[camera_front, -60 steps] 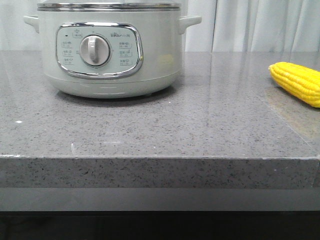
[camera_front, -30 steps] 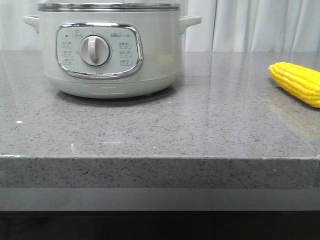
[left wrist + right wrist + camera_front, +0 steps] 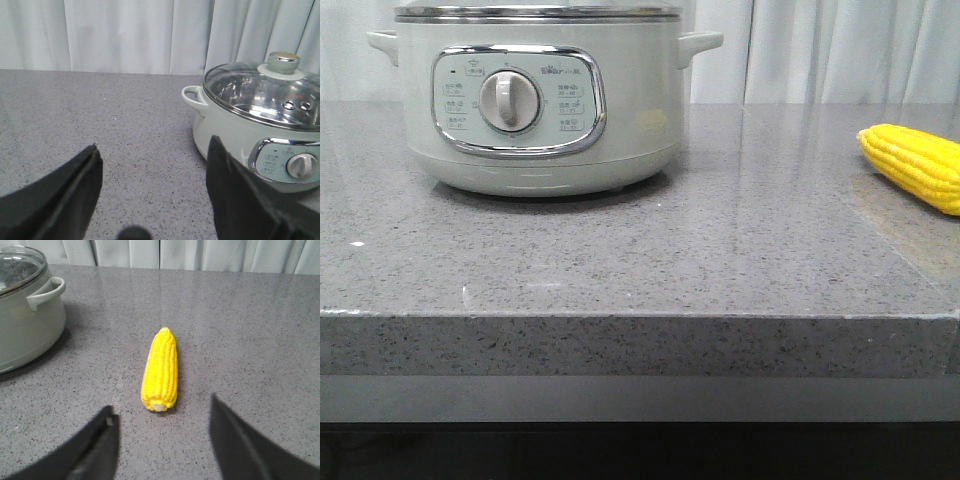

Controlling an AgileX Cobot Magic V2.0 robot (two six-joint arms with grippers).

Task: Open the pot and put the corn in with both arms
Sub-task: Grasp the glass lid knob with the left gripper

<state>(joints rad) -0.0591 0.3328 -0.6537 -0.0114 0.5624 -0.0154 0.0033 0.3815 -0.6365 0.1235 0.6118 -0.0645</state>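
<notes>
Corn (image 3: 161, 370) lies flat on the speckled grey countertop (image 3: 720, 260), well right of the pot (image 3: 535, 95) (glass lid (image 3: 260, 92) still on). Right gripper (image 3: 162, 435) hangs well away from the cob, jaws wide; left gripper (image 3: 152, 172), well away from the pot, also gapes empty.

I see the pot (image 3: 538, 100) on the countertop (image 3: 700, 250) at eleven o'clock, the corn (image 3: 916, 165) lying well apart at two o'clock.
</notes>
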